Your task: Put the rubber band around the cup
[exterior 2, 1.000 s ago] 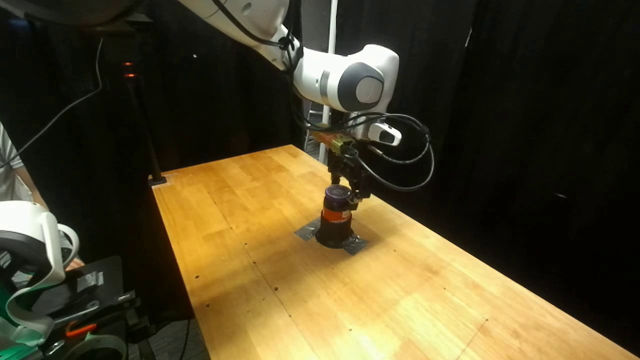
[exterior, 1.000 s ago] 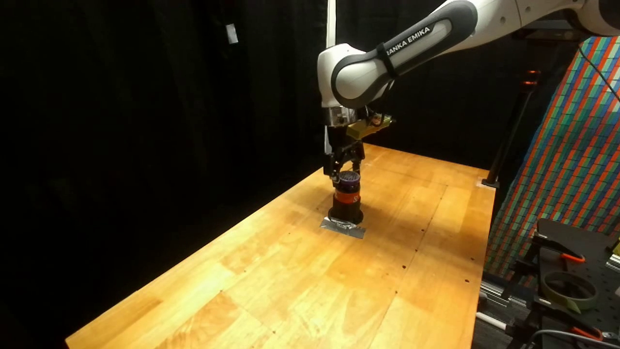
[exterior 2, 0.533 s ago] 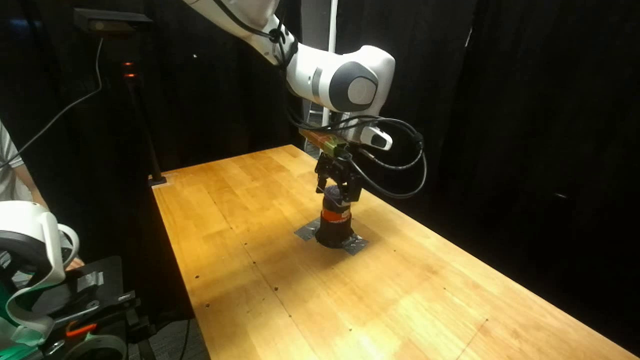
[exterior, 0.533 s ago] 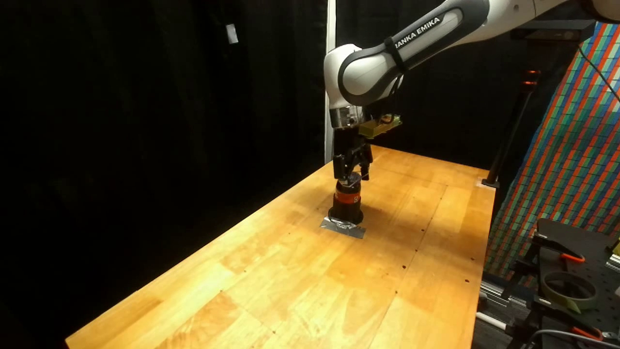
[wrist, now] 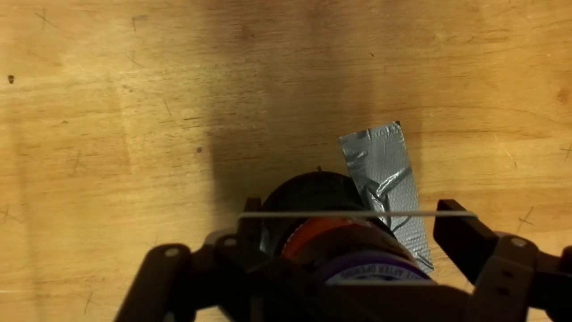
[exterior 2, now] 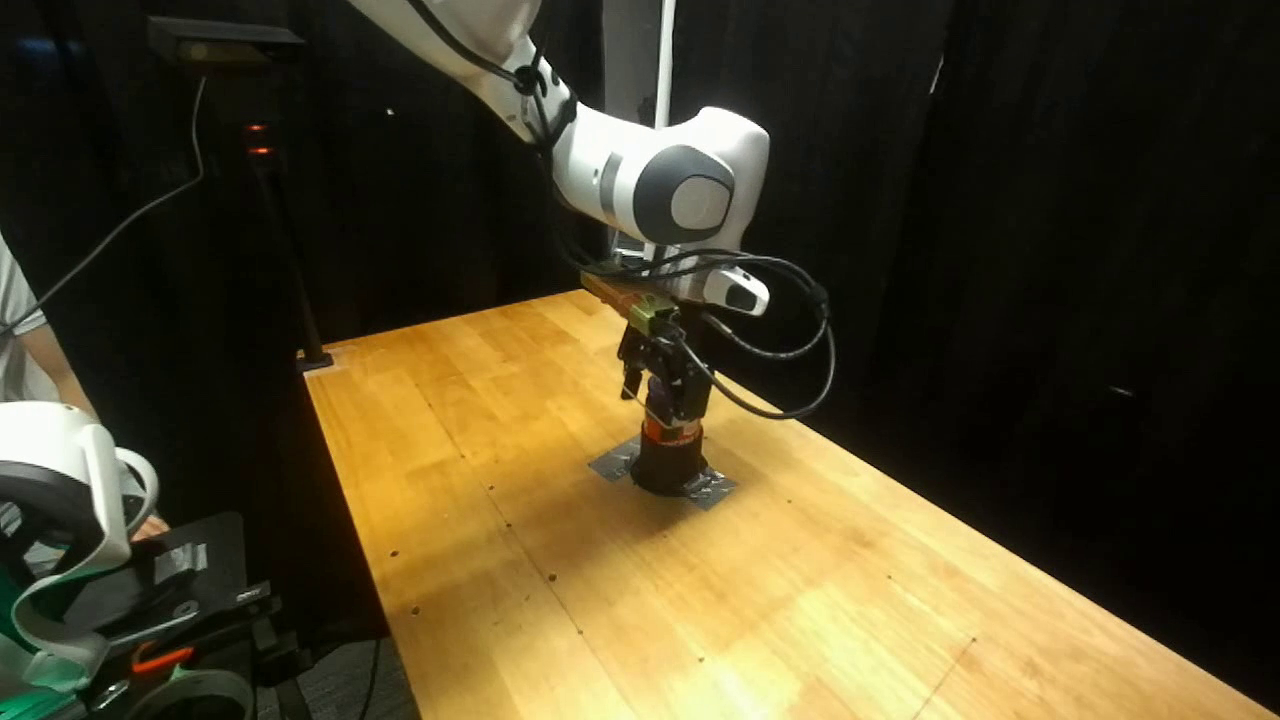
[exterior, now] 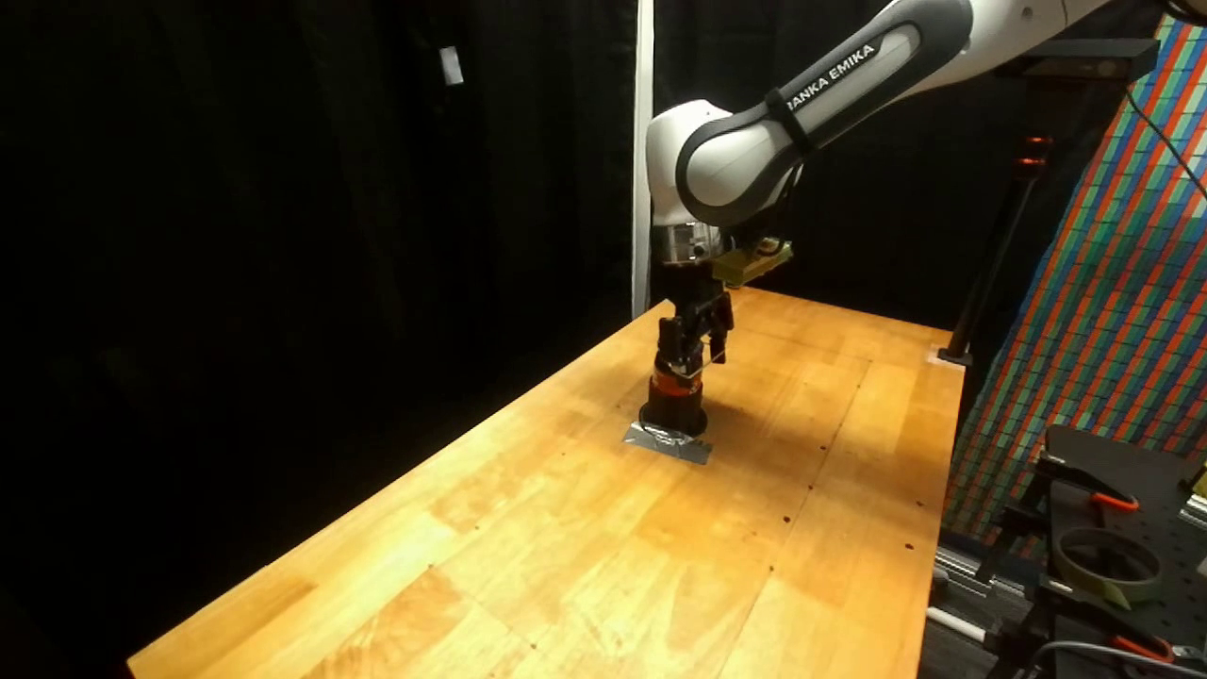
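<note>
The cup [exterior: 673, 387] is a dark cylinder with an orange-red band. It stands upright in a black base [exterior: 671, 413] and also shows in an exterior view [exterior 2: 670, 433]. The wrist view shows its orange part [wrist: 308, 232] and purple-rimmed top [wrist: 375, 264]. My gripper [wrist: 351, 213] is open, low over the cup's upper part, and also shows in both exterior views [exterior: 702, 366] [exterior 2: 660, 405]. The pale rubber band [wrist: 415, 214] is stretched between the spread fingers. One strand passes beyond the cup, another crosses its top. Whether it encircles the cup I cannot tell.
Silver tape [wrist: 393, 179] fixes the base to the wooden table [exterior: 603, 547]. The tape also shows in an exterior view [exterior 2: 712, 489]. A black post [exterior 2: 300, 280] stands at the table's far corner. A dark side stand [exterior: 1122, 528] is beside the table.
My gripper has shifted sideways across the cup and come down. Its fingers are now lower, beside the cup's upper part. The cup and base have not moved.
</note>
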Motion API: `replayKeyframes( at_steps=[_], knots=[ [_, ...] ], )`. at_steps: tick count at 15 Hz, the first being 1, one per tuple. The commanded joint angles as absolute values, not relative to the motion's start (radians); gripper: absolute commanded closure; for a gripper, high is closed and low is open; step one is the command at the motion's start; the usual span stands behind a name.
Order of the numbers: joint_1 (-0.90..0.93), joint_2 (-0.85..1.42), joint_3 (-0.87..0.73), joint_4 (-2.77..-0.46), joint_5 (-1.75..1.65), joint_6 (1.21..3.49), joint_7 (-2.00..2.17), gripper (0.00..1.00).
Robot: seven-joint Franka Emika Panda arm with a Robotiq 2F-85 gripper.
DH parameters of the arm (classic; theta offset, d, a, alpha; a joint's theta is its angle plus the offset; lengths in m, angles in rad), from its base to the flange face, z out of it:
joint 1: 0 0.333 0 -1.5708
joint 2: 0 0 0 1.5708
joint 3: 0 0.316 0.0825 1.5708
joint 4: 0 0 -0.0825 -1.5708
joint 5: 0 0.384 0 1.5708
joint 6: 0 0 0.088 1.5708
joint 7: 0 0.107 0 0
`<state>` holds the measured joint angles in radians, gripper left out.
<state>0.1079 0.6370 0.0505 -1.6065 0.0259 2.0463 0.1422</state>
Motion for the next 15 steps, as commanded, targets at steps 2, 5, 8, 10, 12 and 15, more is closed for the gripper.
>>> replayKeyframes(
  at_steps=[2, 5, 8, 10, 12, 15],
  knots=[
    [0.134, 0.512, 0.046, -1.798, -0.01, 2.157, 0.14, 0.34],
    [0.148, 0.46, 0.046, -1.888, -0.041, 2.227, 0.142, 0.58],
    [0.165, 0.41, 0.045, -1.967, -0.083, 2.282, 0.152, 0.8],
    [0.174, 0.38, 0.044, -2.015, -0.112, 2.32, 0.16, 0.9],
    [0.183, 0.351, 0.042, -2.064, -0.137, 2.377, 0.179, 0.94],
    [0.201, 0.31, 0.032, -2.141, -0.183, 2.498, 0.234, 0.93]
  ],
)
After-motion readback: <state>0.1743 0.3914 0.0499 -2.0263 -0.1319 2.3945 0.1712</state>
